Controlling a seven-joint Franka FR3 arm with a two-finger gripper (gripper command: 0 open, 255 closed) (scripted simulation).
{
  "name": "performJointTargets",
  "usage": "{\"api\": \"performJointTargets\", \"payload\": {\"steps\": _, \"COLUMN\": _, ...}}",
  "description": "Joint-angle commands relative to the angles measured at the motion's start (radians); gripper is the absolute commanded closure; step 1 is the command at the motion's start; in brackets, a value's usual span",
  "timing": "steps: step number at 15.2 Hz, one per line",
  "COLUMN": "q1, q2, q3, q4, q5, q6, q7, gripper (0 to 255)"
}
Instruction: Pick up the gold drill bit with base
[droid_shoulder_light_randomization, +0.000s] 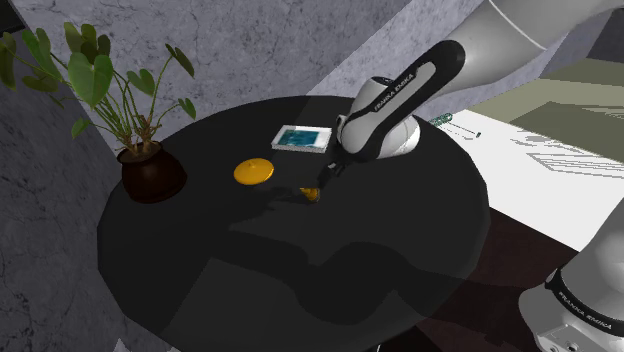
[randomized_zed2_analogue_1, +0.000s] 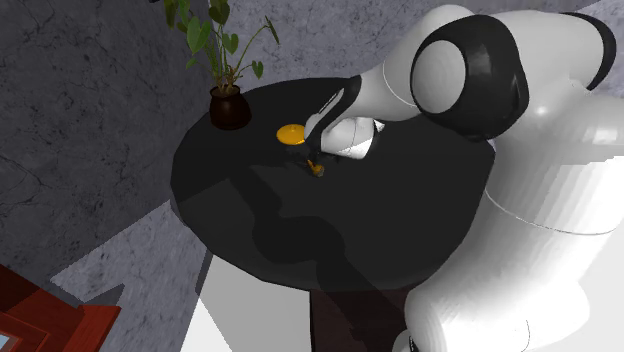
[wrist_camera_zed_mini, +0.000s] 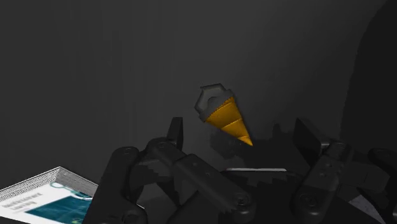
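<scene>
The gold drill bit (droid_shoulder_light_randomization: 311, 193) is a small stepped cone on a grey base, lying on its side near the middle of the round black table (droid_shoulder_light_randomization: 300, 280). My black gripper (droid_shoulder_light_randomization: 326, 178) hangs low just over it, pointing down at the tabletop. In the second exterior view the drill bit (randomized_zed2_analogue_1: 317, 169) shows right under the gripper (randomized_zed2_analogue_1: 315, 156). In the wrist view the drill bit (wrist_camera_zed_mini: 224, 115) lies on the table with its tip pointing in between the fingers. The gripper (wrist_camera_zed_mini: 238, 135) stands open, and neither finger touches the bit.
An orange disc (droid_shoulder_light_randomization: 253, 171) lies close beside the bit, toward the potted plant (droid_shoulder_light_randomization: 150, 172) at the table's edge. A white box with a teal label (droid_shoulder_light_randomization: 301, 138) sits behind the gripper, also in the wrist view as the box (wrist_camera_zed_mini: 44, 198). Grey walls stand behind the table.
</scene>
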Motion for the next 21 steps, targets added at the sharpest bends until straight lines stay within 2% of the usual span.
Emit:
{"api": "performJointTargets", "payload": {"steps": 1, "q1": -0.012, "q2": 0.076, "q3": 0.018, "q4": 0.061, "q5": 0.024, "q6": 0.042, "q7": -0.034, "gripper": 0}}
{"api": "performJointTargets", "payload": {"steps": 4, "q1": -0.021, "q2": 0.194, "q3": 0.041, "q4": 0.167, "q5": 0.033, "q6": 0.093, "q7": -0.058, "gripper": 0}}
{"api": "performJointTargets", "payload": {"steps": 14, "q1": -0.060, "q2": 0.294, "q3": 0.090, "q4": 0.189, "q5": 0.054, "q6": 0.173, "q7": -0.105, "gripper": 0}}
{"api": "performJointTargets", "payload": {"steps": 15, "q1": -0.061, "q2": 0.295, "q3": 0.090, "q4": 0.189, "q5": 0.054, "q6": 0.173, "q7": -0.106, "gripper": 255}}
{"api": "performJointTargets", "payload": {"steps": 21, "q1": -0.060, "q2": 0.294, "q3": 0.089, "q4": 0.190, "q5": 0.054, "q6": 0.172, "q7": -0.105, "gripper": 255}}
